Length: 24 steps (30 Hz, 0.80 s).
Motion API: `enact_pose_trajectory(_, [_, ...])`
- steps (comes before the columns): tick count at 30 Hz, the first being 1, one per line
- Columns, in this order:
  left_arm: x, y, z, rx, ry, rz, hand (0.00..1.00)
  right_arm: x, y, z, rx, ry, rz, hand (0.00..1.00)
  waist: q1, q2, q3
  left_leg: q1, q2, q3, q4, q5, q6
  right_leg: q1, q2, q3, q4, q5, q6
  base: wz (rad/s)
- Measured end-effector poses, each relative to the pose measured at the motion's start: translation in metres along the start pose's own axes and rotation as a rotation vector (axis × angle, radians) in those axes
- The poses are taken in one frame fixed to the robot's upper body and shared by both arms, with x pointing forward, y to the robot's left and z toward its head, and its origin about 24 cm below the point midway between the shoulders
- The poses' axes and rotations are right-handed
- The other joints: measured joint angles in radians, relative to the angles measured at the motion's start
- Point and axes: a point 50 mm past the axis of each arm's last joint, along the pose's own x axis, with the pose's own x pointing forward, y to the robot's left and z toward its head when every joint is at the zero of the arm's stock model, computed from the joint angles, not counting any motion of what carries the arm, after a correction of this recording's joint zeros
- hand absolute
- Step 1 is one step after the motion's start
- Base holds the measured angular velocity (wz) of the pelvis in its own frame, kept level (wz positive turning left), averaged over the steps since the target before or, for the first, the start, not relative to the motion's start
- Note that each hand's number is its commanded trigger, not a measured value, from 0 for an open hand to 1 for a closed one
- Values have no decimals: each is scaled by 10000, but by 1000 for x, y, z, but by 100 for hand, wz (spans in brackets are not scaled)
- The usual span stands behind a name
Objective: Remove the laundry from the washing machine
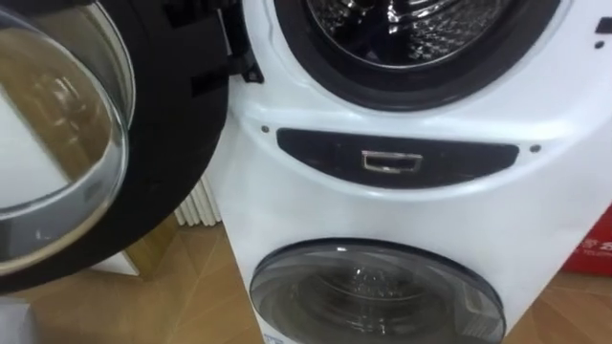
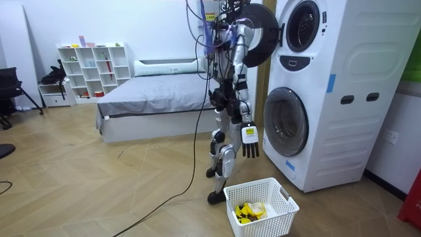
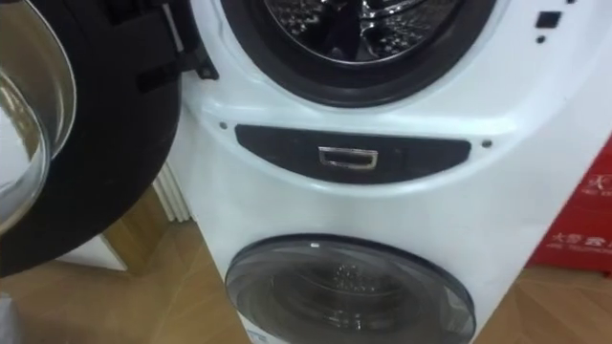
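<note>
I stand close in front of a white stacked washing machine (image 2: pixel 342 85). Its upper round door (image 1: pixel 57 143) is swung open to my left, glass bowl towards me. The upper drum opening (image 1: pixel 411 29) shows a dark rim and shiny metal wall inside. Below a dark panel with a small handle (image 1: pixel 391 161), the lower door (image 1: pixel 373 296) is closed. My right hand (image 2: pixel 250 141) hangs at my side with straight fingers, holding nothing. A white laundry basket (image 2: pixel 281 199) stands on the floor by my feet, with a yellow cloth (image 2: pixel 248 210) in it.
A white radiator (image 1: pixel 199 205) stands against the wall left of the machine. Something red (image 1: pixel 598 248) stands on the floor at its right. Behind me are a grey bed (image 2: pixel 154 99) and a white cube shelf (image 2: pixel 92 69) on a wooden floor.
</note>
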Motion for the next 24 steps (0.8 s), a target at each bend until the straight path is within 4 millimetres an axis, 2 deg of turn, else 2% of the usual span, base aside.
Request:
enact_pose_trajectory(1, [1, 1, 6, 27, -203, 59, 0, 0, -2, 0, 87, 26, -53, 0, 98, 33, 9, 10, 24, 167, 33, -3, 5, -36, 12, -128, -15, 6, 122, -12])
enact_pose_trajectory(2, [4, 5, 18, 17, -590, 184, 0, 0, -2, 0, 192, 30, -10, 0, 198, 46, 8, 73, 39, 195, 161, -3, 5, -170, 46, -238, -53, -17, 154, -32])
enact_pose_trajectory(4, [9, 6, 34, -114, -978, 215, 0, 0, -4, 3, -146, -33, -19, 0, 167, 93, -7, 488, 12, 120, 129, -15, 11, -653, 229, -303, -272, 198, 3, -24])
enact_pose_trajectory(5, [10, 8, 32, -94, -873, 316, 0, -1, -6, 2, -261, 20, -81, 0, 143, 157, -43, 593, 9, 107, 70, -24, 6, -660, 258, -407, -147, 198, 0, -13])
enact_pose_trajectory(6, [11, 13, 32, -227, -811, 517, 0, -1, -7, 2, -529, 101, -144, 0, 97, 212, -127, 807, 11, 102, -140, -28, 0, -573, 342, -361, -79, 218, -19, -10])
enact_pose_trajectory(8, [11, 15, 33, -328, -835, 581, 0, -1, -6, 3, -583, 134, -88, 0, -2, 268, -138, 914, 9, 114, -362, -34, -10, -570, 394, -421, -58, 218, -19, 8])
enact_pose_trajectory(10, [11, 13, 33, -258, -818, 390, 0, -1, -7, 4, -552, 115, -82, 0, -110, 344, -112, 914, 67, 170, -464, -42, -16, -607, 428, -456, -31, 218, -19, 12])
enact_pose_trajectory(11, [11, 12, 33, -227, -771, 360, 0, -1, -7, 5, -554, 116, -39, 0, -112, 418, -101, 927, 143, 229, -483, -185, 15, -638, 505, -455, -23, 220, -23, -15])
enact_pose_trajectory(13, [11, 12, 31, -186, -675, 368, 0, -1, -7, 4, -622, 231, 78, 0, -235, 393, -96, 983, 178, 265, -441, -206, -2, -608, 530, -389, 5, 233, -47, -12])
enact_pose_trajectory(15, [11, 10, 31, -128, -660, 325, 0, -1, -7, 4, -833, 278, 76, 0, -391, 292, -48, 1024, 181, 264, -423, -218, 11, -591, 521, -390, 149, 234, -48, -2])
enact_pose_trajectory(19, [9, 2, 27, 58, -585, 24, 0, -1, -5, 2, -983, 366, 266, 0, -582, 197, -42, 925, 190, 245, -269, -257, 2, -598, 500, -429, 145, 334, -38, 6])
enact_pose_trajectory(22, [0, -11, 28, -130, -863, -216, 0, 0, -2, -2, -1281, 531, 322, 0, -656, 189, -42, 750, 182, 98, -23, -292, 90, -598, 485, -552, 163, 482, 21, 20])
enact_pose_trajectory(24, [-19, -20, 32, -140, -1430, -607, 0, 1, 5, -3, -1722, 692, 467, 0, -725, 179, -38, 633, 167, -23, -24, -209, 210, -636, 474, -688, 169, 735, 20, 29])
